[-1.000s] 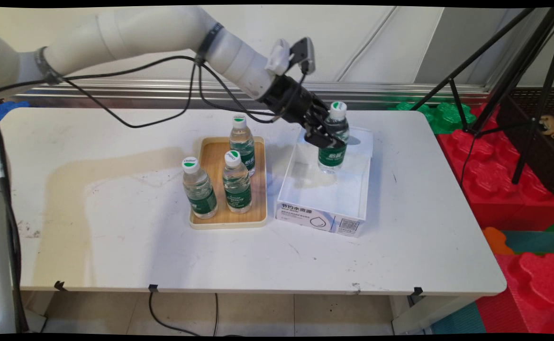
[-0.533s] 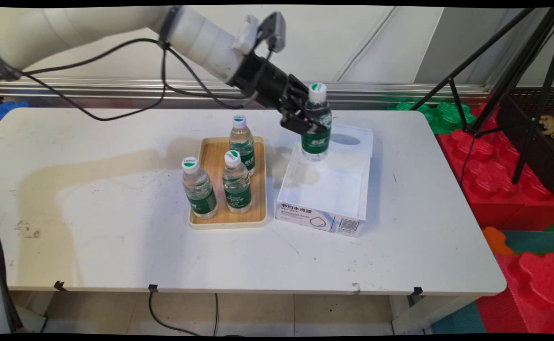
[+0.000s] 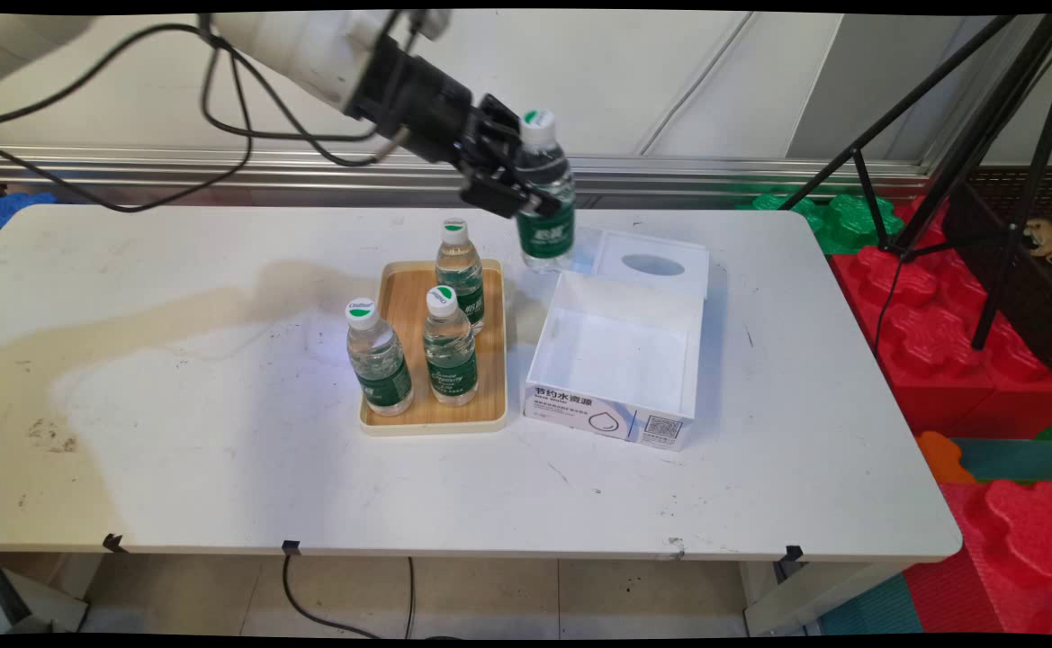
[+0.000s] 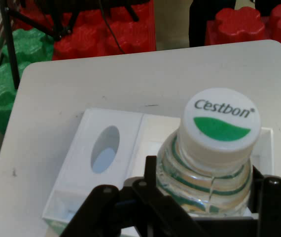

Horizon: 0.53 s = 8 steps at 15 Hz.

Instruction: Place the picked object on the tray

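Bottle [image 3: 545, 193] upright in hand [image 3: 506, 180], cap up, above table [image 3: 220, 450].

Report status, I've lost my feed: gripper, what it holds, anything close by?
Gripper shut on water bottle, held upright, clear of the table. Open white box below-right, nothing inside. Three bottles stand on wooden tray, apart from it.

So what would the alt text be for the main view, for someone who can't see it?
A black gripper holds a water bottle in the air, upright, above the white table, beyond an open white box. Left of the box, a wooden tray carries three more bottles, all upright.
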Motion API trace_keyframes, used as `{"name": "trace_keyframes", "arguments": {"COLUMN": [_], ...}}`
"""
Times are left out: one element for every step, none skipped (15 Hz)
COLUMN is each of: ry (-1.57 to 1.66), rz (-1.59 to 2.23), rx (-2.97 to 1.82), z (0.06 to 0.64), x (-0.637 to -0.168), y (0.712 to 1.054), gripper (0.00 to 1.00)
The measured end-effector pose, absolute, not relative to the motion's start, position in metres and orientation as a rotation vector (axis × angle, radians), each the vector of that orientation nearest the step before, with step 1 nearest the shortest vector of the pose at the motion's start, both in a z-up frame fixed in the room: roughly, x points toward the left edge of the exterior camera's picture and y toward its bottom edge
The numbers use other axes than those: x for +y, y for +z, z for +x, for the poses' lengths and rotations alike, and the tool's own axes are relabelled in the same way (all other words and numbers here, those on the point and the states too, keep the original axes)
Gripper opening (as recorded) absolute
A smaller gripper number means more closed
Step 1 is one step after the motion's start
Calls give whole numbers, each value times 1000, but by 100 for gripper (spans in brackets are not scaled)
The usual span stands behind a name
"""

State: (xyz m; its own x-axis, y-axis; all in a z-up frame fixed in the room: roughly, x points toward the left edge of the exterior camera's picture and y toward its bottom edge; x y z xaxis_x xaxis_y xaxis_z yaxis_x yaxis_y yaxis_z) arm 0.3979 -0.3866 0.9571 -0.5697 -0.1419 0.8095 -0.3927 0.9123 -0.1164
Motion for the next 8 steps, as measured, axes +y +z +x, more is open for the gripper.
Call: {"name": "trace_keyframes", "arguments": {"ry": [358, 362, 363, 364, 364, 364, 364, 362], "rz": [379, 380, 382, 386, 392, 401, 408, 414], "rx": [-2173, -2172, -2171, -2167, -2163, -2159, -2157, -2159], "z": [403, 411, 419, 428, 435, 444, 452, 460], "x": [-384, -379, -373, -368, -363, -357, -352, -347], "y": [961, 966, 973, 979, 985, 992, 998, 1002], "gripper": [0, 0, 0, 0, 0, 0, 0, 0]}}
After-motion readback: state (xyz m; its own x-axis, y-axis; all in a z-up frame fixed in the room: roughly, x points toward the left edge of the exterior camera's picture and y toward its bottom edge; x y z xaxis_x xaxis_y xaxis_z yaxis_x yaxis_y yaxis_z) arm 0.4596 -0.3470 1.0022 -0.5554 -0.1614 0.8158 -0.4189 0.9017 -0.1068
